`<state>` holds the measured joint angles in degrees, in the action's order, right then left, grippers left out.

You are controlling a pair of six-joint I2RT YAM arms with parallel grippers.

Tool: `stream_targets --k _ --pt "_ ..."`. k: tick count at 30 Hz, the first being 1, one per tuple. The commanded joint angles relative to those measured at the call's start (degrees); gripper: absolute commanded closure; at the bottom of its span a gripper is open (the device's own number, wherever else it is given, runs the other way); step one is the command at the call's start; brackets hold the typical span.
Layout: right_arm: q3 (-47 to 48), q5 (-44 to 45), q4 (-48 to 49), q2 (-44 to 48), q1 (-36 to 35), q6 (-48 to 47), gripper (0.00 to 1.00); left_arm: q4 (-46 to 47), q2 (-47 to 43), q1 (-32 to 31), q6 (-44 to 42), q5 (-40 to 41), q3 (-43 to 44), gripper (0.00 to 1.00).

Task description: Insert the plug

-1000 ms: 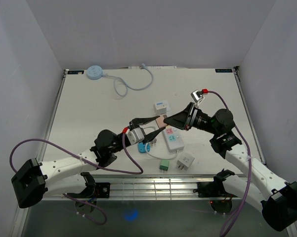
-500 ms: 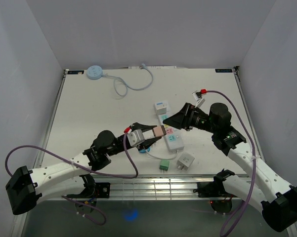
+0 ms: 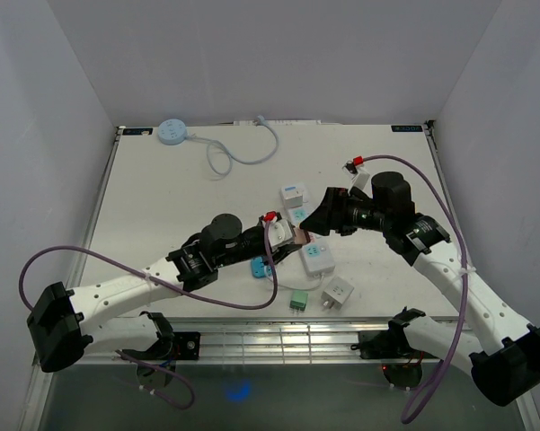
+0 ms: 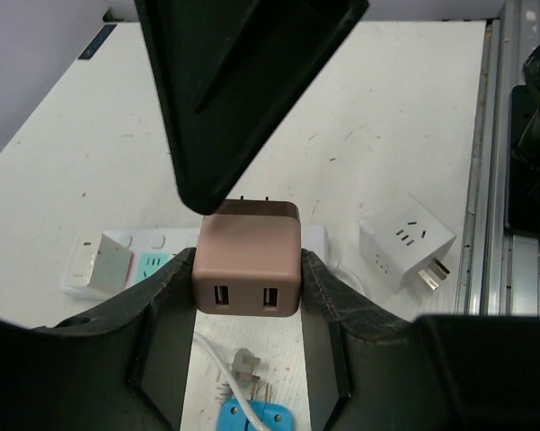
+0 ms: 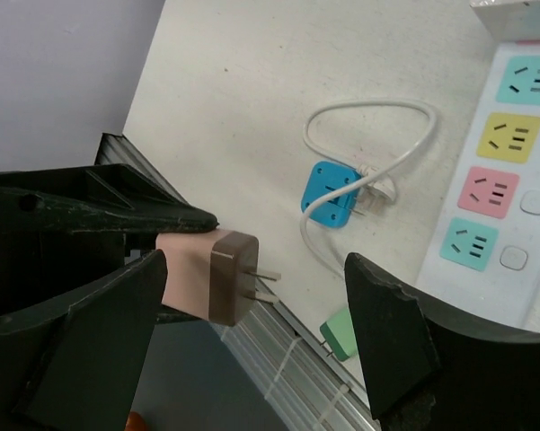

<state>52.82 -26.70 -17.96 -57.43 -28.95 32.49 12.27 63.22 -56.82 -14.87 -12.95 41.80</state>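
The pink plug (image 4: 247, 256) looks light, rigid, slick — left tool (image 4: 247, 280) grips its flat sides; right tool (image 5: 256, 262) stands open.

i read the plug (image 4: 246, 263) as dusty pink, with a brown prong face. the power strip (image 5: 508, 180) is white, its sockets teal, yellow, pink, teal. lower centre of my top view sits a green adapter (image 3: 297, 302); the blue adapter (image 5: 331, 194) is bright; the cube adapter (image 4: 406, 241) is white. upper left, the round puck (image 3: 172, 131) is pale blue.
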Motion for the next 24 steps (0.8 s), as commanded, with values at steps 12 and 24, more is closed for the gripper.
stream_targets --k 12,24 --pt "3.96 0.07 -7.88 -0.75 -0.58 -7.53 0.24 -16.48 4.1 0.04 -5.51 3.2 11.19 1.0" --pt "-0.42 16.05 -7.1 1.62 1.17 -5.78 0.26 -30.98 15.25 4.07 -7.55 2.85 24.79 1.0"
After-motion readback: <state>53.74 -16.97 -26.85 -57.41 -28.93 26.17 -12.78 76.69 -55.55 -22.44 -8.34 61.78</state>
